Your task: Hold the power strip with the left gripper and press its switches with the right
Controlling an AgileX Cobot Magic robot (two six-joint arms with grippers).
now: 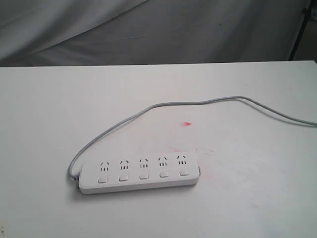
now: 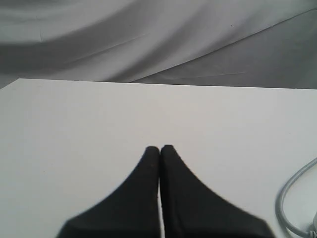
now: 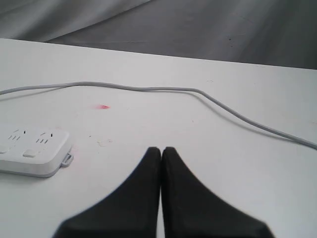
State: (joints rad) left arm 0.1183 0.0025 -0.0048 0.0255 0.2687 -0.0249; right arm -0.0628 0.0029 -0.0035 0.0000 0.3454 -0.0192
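The white power strip [image 1: 138, 173] lies flat on the white table [image 1: 247, 198], front and left of centre, with five outlets and a row of small white switches [image 1: 143, 175] below them. Its thin grey cord [image 1: 198, 102] loops from the strip's left end across the table to the right edge. Neither arm shows in the exterior view. In the left wrist view my left gripper [image 2: 160, 148] is shut over bare table, with only a bend of cord [image 2: 292, 198] nearby. My right gripper [image 3: 161, 149] is shut too, apart from the strip's end [image 3: 34, 151].
A small red mark [image 1: 186, 123] and faint pink smudges [image 1: 198, 166] stain the tabletop near the strip. Grey draped cloth [image 1: 148, 29] hangs behind the table's far edge. A dark stand leg [image 1: 299, 29] is at the back right.
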